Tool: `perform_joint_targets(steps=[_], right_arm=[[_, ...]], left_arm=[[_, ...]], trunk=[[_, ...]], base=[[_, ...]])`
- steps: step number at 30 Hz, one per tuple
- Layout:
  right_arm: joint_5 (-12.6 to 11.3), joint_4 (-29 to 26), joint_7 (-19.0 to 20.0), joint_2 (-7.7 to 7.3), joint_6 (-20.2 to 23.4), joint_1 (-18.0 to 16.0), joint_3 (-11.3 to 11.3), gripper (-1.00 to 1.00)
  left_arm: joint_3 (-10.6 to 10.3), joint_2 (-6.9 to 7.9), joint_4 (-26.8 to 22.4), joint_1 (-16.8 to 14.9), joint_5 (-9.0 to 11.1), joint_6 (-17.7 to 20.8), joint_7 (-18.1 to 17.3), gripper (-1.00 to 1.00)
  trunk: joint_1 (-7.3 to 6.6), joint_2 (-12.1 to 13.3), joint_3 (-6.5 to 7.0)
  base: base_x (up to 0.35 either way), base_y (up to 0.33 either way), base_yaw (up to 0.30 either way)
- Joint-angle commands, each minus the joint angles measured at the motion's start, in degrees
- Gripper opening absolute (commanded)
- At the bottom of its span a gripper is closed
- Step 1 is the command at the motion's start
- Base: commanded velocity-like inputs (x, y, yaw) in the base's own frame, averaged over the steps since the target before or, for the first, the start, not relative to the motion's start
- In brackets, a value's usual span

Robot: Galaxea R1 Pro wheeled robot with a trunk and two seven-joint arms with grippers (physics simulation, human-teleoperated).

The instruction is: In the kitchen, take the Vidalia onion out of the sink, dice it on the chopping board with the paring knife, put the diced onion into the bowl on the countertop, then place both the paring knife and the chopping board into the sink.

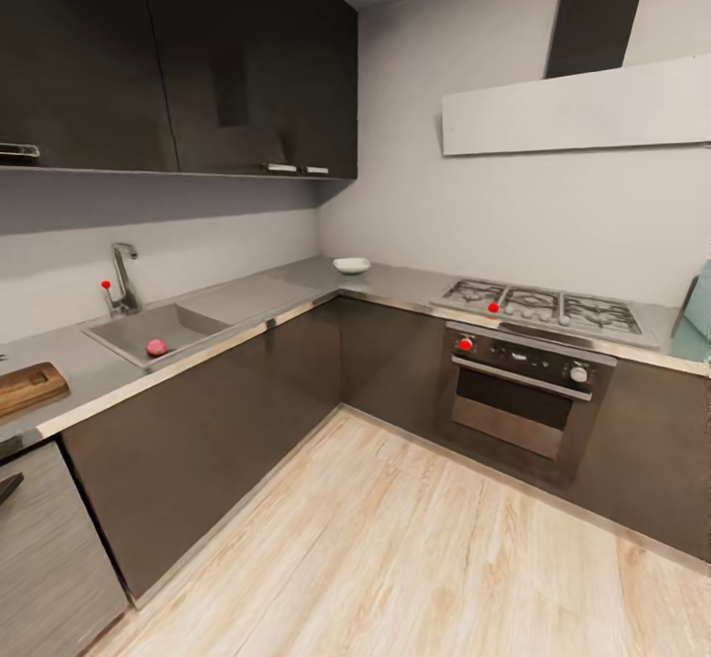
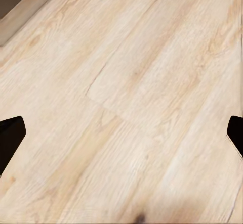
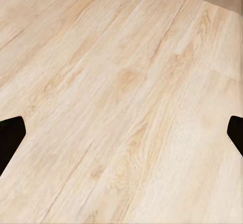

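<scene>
Pale wood floor under both wrist cams, so I'm carrying the arms low for transit. Left gripper and right gripper jaws spread, empty. Onion sits in sink, mid-left; board at left edge; bowl centre, back corner.

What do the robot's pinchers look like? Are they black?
Yes. In each wrist view two plain black finger tips poke in from the sides, wedge-shaped with angled ends. You can see them on the left gripper and the right gripper. No cables or markings show on them. The jaws stand wide apart.
</scene>
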Motion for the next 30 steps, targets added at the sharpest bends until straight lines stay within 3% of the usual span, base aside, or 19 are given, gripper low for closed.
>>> perform_joint_targets(steps=[1, 8, 20, 30], right_arm=[[0.06, 0.02, -0.24, 0.01, -0.13, -0.02, 0.05, 1.0], [0.06, 0.02, -0.24, 0.02, -0.13, -0.02, 0.05, 1.0], [0.06, 0.02, -0.24, 0.04, -0.13, -0.01, 0.05, 1.0], [0.06, 0.02, -0.24, 0.02, -0.13, -0.01, 0.05, 1.0]], left_arm=[[0.04, 0.0, -0.08, 0.03, 0.04, -0.06, 0.02, 1.0], [0.03, 0.0, -0.08, 0.03, 0.03, -0.08, 0.02, 1.0], [0.04, 0.0, -0.08, 0.03, 0.01, -0.07, 0.02, 1.0], [0.04, 0.0, -0.08, 0.03, 0.02, -0.06, 0.02, 1.0]], trunk=[[0.03, -0.02, 0.02], [0.03, -0.02, 0.41], [0.03, -0.02, 0.51], [0.03, -0.02, 1.07]], base=[[0.246, 0.0, -0.197], [0.246, 0.0, -0.177], [0.244, 0.0, -0.027], [0.243, 0.0, -0.175]])
